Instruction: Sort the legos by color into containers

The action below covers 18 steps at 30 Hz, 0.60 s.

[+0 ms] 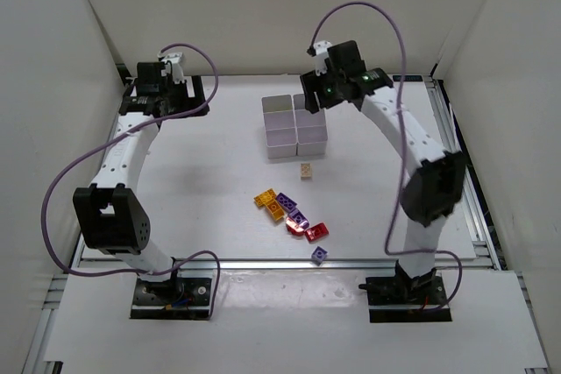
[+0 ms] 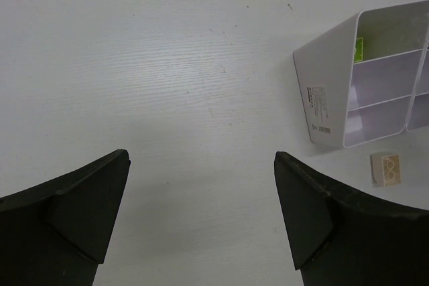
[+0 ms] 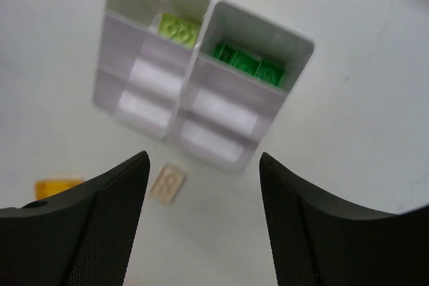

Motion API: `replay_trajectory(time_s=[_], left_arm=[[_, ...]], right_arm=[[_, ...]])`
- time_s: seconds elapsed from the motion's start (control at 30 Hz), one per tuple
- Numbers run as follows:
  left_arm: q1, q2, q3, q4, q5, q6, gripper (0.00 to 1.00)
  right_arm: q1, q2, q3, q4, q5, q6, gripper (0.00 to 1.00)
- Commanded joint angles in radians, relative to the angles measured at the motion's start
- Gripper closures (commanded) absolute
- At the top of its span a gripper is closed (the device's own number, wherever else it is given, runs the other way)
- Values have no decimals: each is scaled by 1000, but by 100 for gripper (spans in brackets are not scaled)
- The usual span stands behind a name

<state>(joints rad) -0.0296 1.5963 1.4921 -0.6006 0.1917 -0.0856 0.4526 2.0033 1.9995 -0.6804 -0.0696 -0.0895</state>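
Left gripper [image 2: 201, 159]: jaws spread wide and empty, hanging over bare table [image 2: 167, 65] at the far left, well away from the action.
Right gripper [image 3: 204, 162]: jaws apart with nothing between them, poised right above the far end of the containers [image 3: 224, 113].
Containers: a white block of six bins, mid-table towards the far side.
Far-left bin: one yellow-green brick [image 3: 177, 28] sitting in it.
Far-right bin: green bricks [image 3: 248, 63] lined up side by side.
Tan brick [image 3: 167, 183]: flat on the table, just beside the near wall of the bins.
Loose legos [image 1: 289, 215]: orange, purple and red bricks bunched on the table nearer the arm bases.
Purple brick [image 1: 320, 254]: off on its own, closest to the near edge.
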Motion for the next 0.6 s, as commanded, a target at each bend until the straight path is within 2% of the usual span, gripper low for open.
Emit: replay_trajectory(time_s=[0.0,0.03,0.13,0.2,0.23,0.27,0.43,0.57], left_arm=[[-4,-55,-24,13,-46,-34,1],[-6,-62,-32,25,-61,-52,1],[-13,-108,-78,53,-133,-68,1],[-15,-133,-101,58,-150,-66,0],[-15,-140,-107,58,-149,-63,1],[-16,-151,-112,56,-147,-57,1],[-16,-194,-145,53,-166,-46,1],[-16,-239,-179,56,-166,-33,1]], right_arm=[[76,-260,-146,-44,70,152,30],[119,-299,-248,-53,111,181,30],[202,-400,-422,-88,186,339,27],[237,-446,-496,-90,252,480,23],[260,-451,-546,-88,286,500,22],[293,-449,-560,-88,301,528,20],[294,-370,-578,-82,318,631,16],[293,-273,-539,-67,335,651,12]])
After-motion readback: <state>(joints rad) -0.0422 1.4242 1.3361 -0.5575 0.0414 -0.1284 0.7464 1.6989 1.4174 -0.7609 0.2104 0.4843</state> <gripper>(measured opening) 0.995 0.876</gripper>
